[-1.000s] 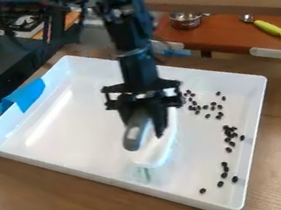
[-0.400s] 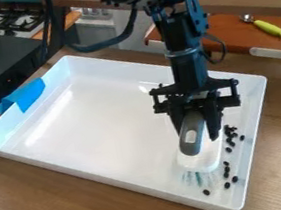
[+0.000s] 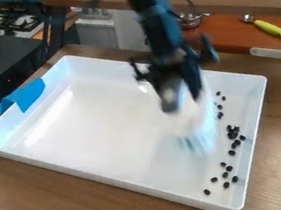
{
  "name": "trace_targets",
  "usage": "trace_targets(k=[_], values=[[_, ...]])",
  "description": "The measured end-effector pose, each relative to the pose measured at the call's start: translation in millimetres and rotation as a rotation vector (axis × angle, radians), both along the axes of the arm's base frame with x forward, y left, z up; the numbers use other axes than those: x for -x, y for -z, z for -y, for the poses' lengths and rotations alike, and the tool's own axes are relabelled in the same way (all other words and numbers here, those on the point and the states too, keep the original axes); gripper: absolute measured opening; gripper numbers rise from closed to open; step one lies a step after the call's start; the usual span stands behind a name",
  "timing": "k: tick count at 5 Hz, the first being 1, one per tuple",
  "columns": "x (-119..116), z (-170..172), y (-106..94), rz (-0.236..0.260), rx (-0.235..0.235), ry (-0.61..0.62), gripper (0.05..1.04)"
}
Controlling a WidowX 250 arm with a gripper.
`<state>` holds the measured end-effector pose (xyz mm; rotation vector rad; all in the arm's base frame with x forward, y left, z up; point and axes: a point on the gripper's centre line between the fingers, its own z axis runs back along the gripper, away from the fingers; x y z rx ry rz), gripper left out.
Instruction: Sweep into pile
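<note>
The pincer [image 3: 181, 95] is closed around the grey handle [image 3: 170, 102] of a blurred white brush [image 3: 198, 118].

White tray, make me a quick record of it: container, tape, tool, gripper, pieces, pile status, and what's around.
Container: white rectangular tray on a wooden table
Tape: blue tape over the tray's left edge in the picture
Tool: brush with a grey handle and pale bristles
Gripper: black gripper, over the tray, holding the brush
Pieces: small dark beans, strung along the tray's right side
Pile status: some clustered, others loose; not one pile
Around: metal pot, yellow-green-handled utensil
</note>
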<state>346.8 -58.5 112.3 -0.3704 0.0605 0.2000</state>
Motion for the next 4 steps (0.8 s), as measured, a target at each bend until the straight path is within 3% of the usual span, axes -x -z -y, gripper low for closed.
trace_targets(k=[1, 2, 3, 4], values=[[-13, -43, -31.3, 0.056, 0.054, -0.065, 0.492], [-21, -74, -47.1, 0.108, 0.039, -0.078, 0.492], [-26, -99, -31.5, 0.062, -0.019, -0.073, 0.492], [-31, -116, -15.6, -0.024, -0.091, -0.049, 0.492]])
